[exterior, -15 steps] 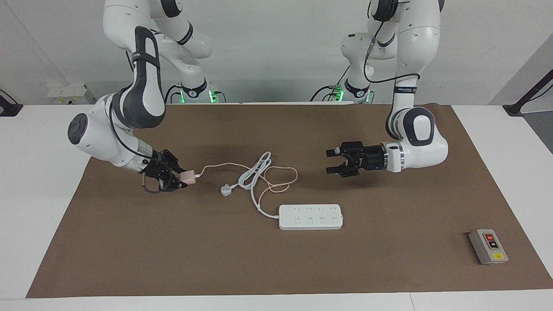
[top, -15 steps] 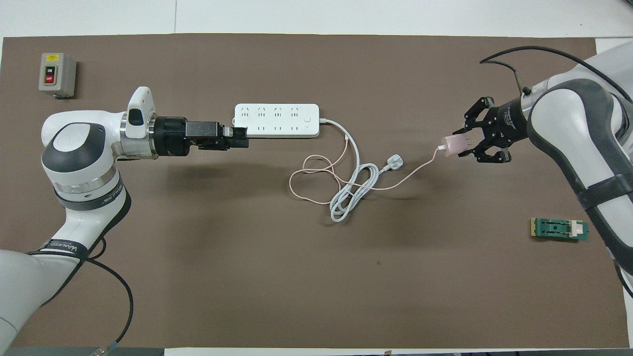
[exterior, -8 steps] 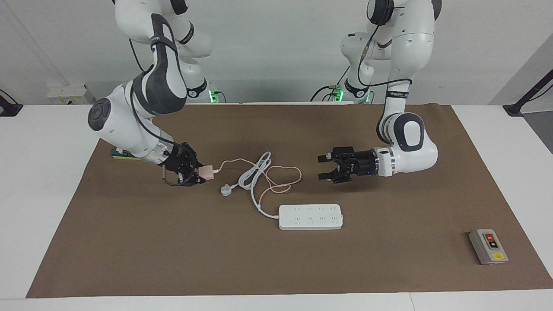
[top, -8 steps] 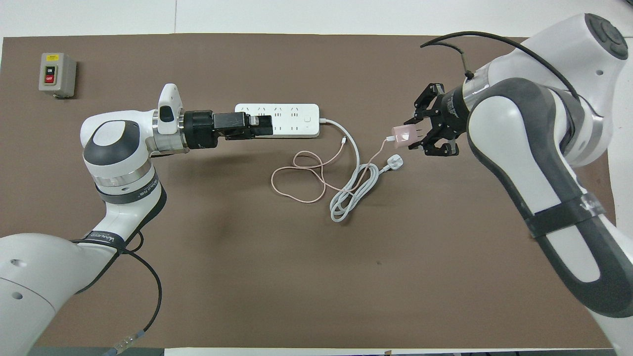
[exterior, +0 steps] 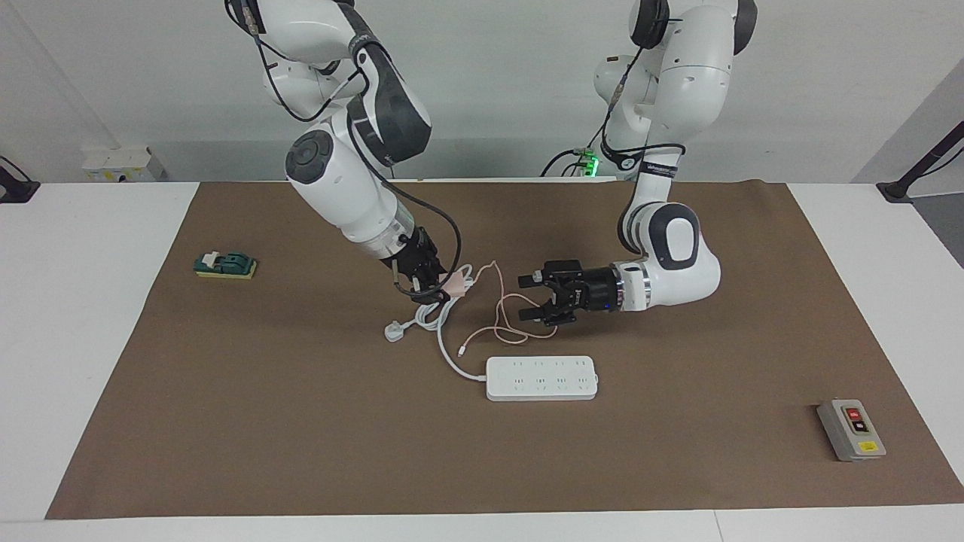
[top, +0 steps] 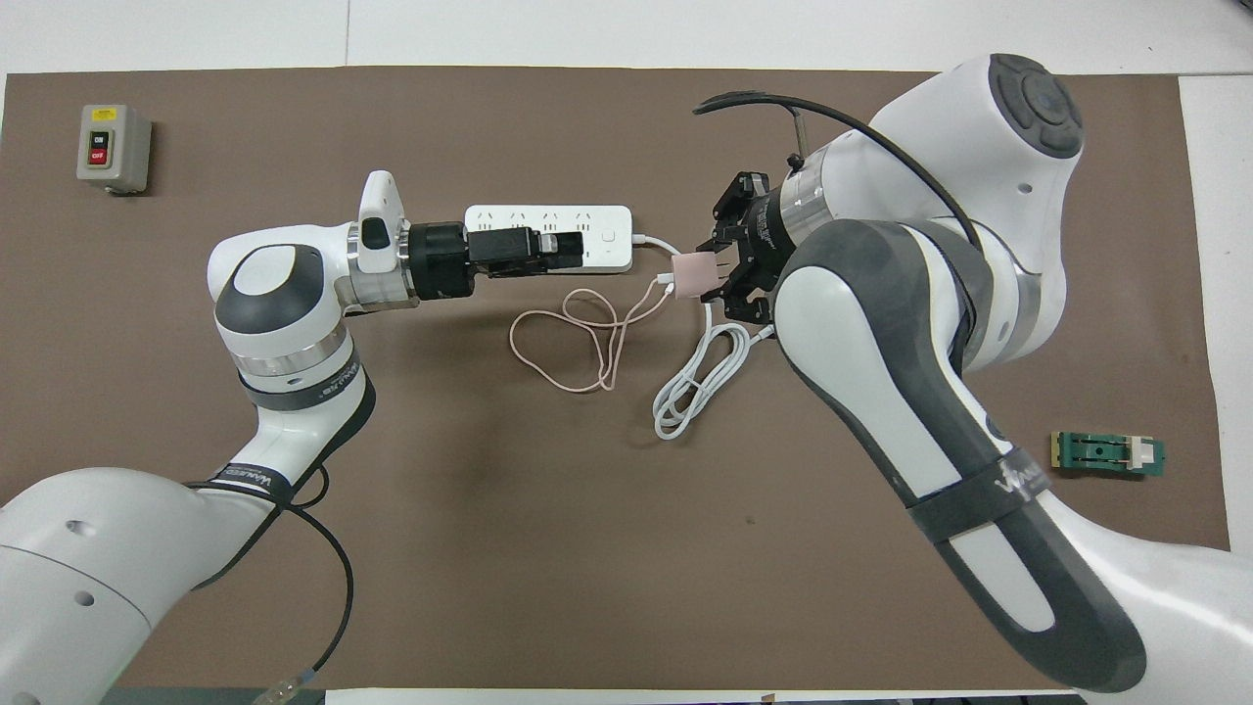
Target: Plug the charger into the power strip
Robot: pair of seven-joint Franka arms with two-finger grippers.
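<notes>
The right gripper [exterior: 440, 290] has its jaws clamped on the small pale-pink cube-shaped charger [top: 693, 275], and in the last moments it has swung that charger in from the right arm's end of the bench to hang over the coiled thick white cord [exterior: 444, 301], much closer to the long flat white power strip [exterior: 541, 378]. The thin pink cable [exterior: 501, 320] has been dragged along and now loops just beside the strip. The left gripper [exterior: 544, 299], jaws apart and empty, has edged a little toward the middle and hovers over the power strip. The carry looks well under way; passing the charger to the left gripper seems the next hurdle. A green block [exterior: 226, 265], now uncovered, and a grey button box [exterior: 850, 430] sit well apart.
</notes>
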